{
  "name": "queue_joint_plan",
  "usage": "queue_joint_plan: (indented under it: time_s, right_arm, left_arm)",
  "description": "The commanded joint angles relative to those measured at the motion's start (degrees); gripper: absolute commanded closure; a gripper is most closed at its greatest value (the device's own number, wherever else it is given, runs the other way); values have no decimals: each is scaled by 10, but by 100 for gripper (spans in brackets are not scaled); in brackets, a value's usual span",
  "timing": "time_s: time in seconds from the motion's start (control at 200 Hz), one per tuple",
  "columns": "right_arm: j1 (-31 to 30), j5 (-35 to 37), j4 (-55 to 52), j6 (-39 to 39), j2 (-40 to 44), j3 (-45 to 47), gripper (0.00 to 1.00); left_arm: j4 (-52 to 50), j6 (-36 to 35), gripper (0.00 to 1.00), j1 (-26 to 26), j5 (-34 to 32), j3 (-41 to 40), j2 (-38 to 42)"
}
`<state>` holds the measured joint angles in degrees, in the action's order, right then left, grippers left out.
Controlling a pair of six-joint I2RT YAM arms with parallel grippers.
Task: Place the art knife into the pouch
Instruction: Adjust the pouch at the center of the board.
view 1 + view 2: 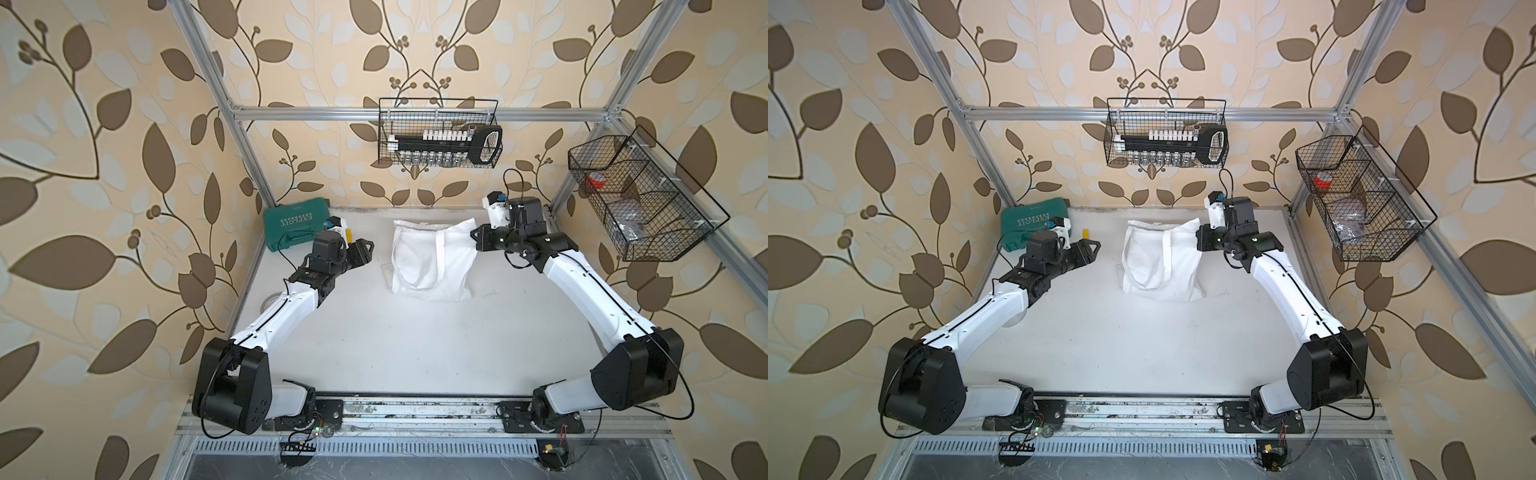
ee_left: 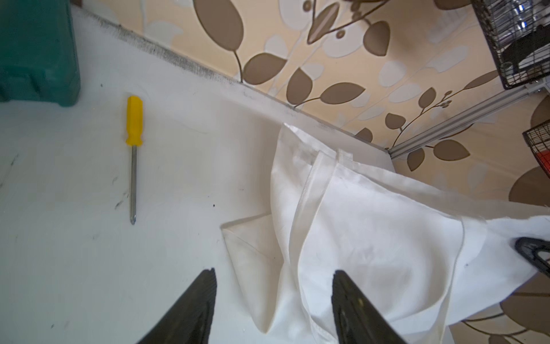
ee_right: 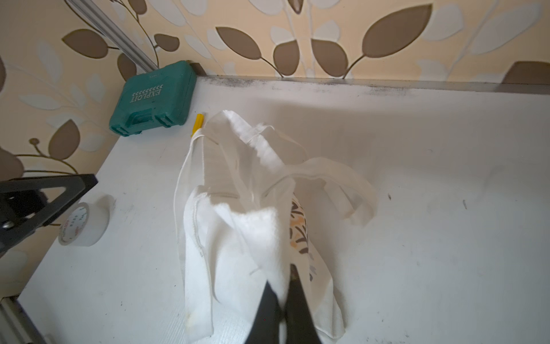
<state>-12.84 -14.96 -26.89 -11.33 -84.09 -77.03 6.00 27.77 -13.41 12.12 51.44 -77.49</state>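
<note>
The pouch is a white cloth tote with loop handles, lying at the back middle of the table. My right gripper is shut on the cloth at the pouch's right rim and holds that corner up off the table. A bit of print shows on the outer face. My left gripper stands open just left of the pouch, with nothing between its fingers. No art knife shows in any view.
A yellow-handled screwdriver lies between the pouch and a green hard case at the back left. A white tape roll sits near the left arm. Wire baskets hang on the frame.
</note>
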Motion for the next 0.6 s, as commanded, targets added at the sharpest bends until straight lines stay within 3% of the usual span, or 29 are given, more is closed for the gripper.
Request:
queue_joint_plan:
  time_s: [0.0, 0.26, 0.445, 0.595]
  right_arm:
    - [4, -73, 39, 17, 17, 23, 100]
    - [-7, -162, 112, 9, 60, 97, 100]
    - [-16, -142, 107, 18, 82, 140, 100]
    - [-48, -108, 123, 27, 108, 184, 100]
  left_arm:
    - [117, -60, 35, 3, 49, 16, -39]
    - [125, -96, 35, 9, 105, 50, -159]
    - [211, -46, 35, 47, 163, 53, -229]
    - [187, -17, 35, 57, 208, 116, -291]
